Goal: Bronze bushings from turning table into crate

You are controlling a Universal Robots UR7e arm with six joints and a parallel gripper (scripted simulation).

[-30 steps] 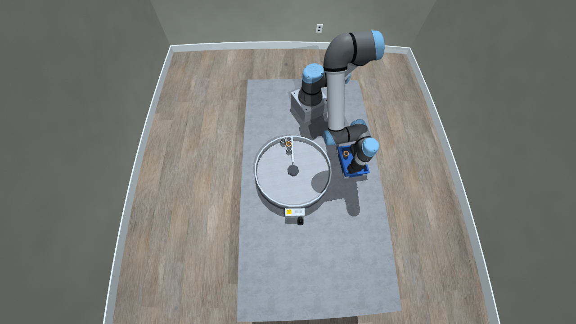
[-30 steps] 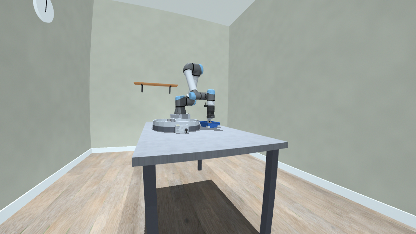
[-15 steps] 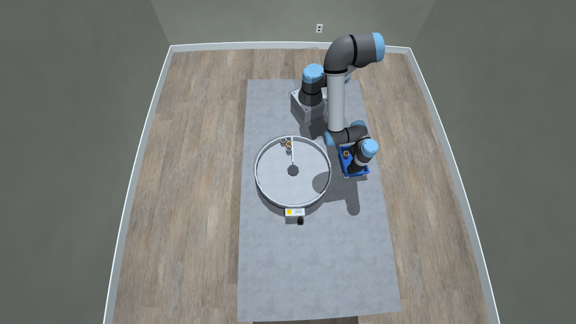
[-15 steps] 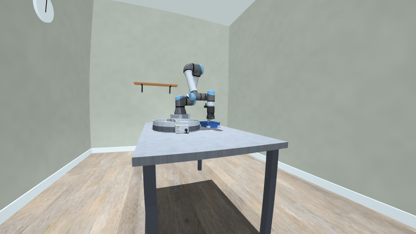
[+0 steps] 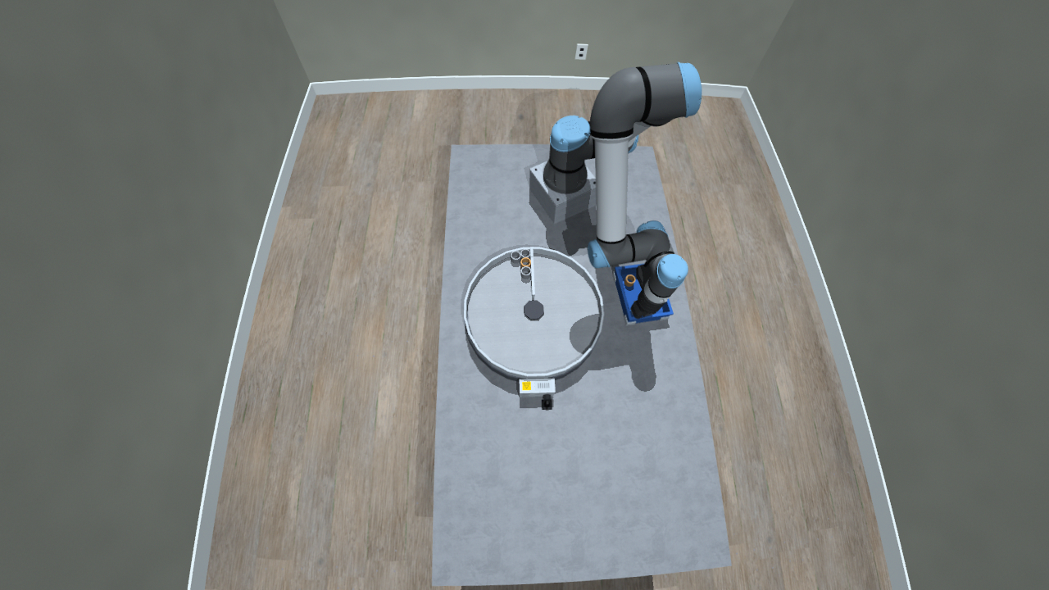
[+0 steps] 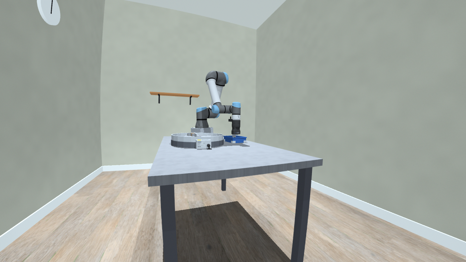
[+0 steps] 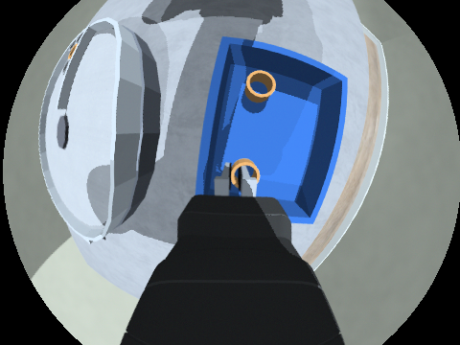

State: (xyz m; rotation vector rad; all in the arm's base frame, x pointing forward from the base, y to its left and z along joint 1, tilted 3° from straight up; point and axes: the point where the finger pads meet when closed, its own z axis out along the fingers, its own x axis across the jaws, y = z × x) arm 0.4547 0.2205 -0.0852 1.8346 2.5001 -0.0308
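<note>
Okay, jaws look clamped on the wall of a bronze bushing [image 7: 244, 161], one finger inside its bore, low in the blue crate [image 5: 664, 311] [image 6: 241, 139] [image 7: 339, 120]; can't tell if it touches the bottom. Second bronze bushing [image 5: 629, 285] [image 7: 254, 98] stands upright nearby, third bronze bushing [image 5: 521, 262] [image 7: 73, 52] sits among steel bushings [image 5: 525, 276] on the turning table [image 5: 528, 344] [image 6: 182, 137] [image 7: 128, 72]. Risk: releasing too high or tilted, or the inner finger snagging on lift, could leave it rolling

The hand [image 5: 642, 307] [image 6: 233, 135] [image 7: 235, 171] is slightly lower over the crate [image 5: 654, 316] [image 6: 239, 140] [image 7: 206, 139] than in the earlier views. The arm's elbow [image 5: 620, 98] [image 6: 212, 76] also sits marginally lower.
</note>
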